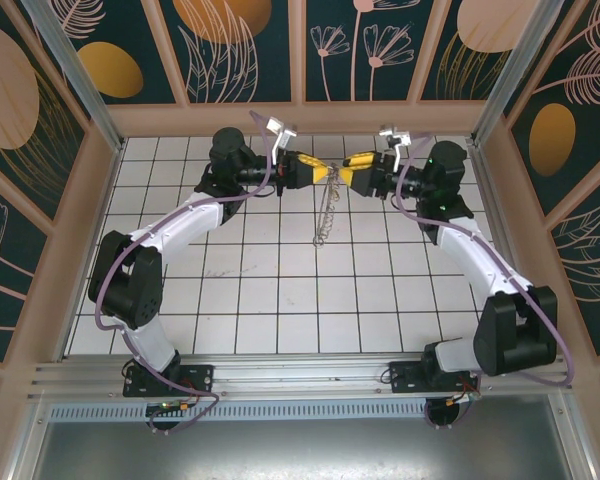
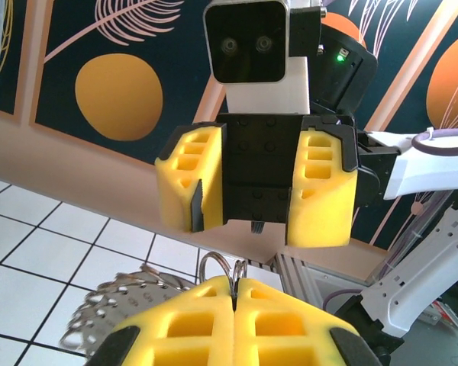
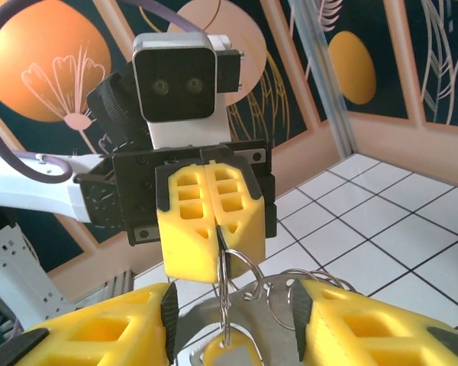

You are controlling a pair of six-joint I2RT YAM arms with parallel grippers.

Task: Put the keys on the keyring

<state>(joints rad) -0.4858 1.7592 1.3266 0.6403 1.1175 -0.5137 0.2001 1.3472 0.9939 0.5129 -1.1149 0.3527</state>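
Note:
My two grippers meet tip to tip in mid-air over the far middle of the table. The left gripper (image 1: pixel 318 172) (image 2: pixel 234 293) is shut on a thin wire loop of the keyring (image 2: pixel 216 268) (image 3: pixel 250 263). The rest of the keyring (image 1: pixel 325 212) dangles from it as a silvery string down towards the tiles. My right gripper (image 1: pixel 355 172) (image 3: pixel 233 324) faces it, open. Its yellow fingers (image 3: pixel 99 328) stand either side of the hanging rings and a flat silvery piece. A small yellow-headed key (image 3: pixel 227 355) hangs from the loop at the bottom edge of the right wrist view.
The white tiled table (image 1: pixel 280 300) is walled by tan frames and dark floral panels (image 1: pixel 240 50). A silvery fringe of dangling pieces (image 2: pixel 111 305) shows low beside my left fingers. An aluminium rail (image 1: pixel 300 372) runs along the near edge, by the arm bases.

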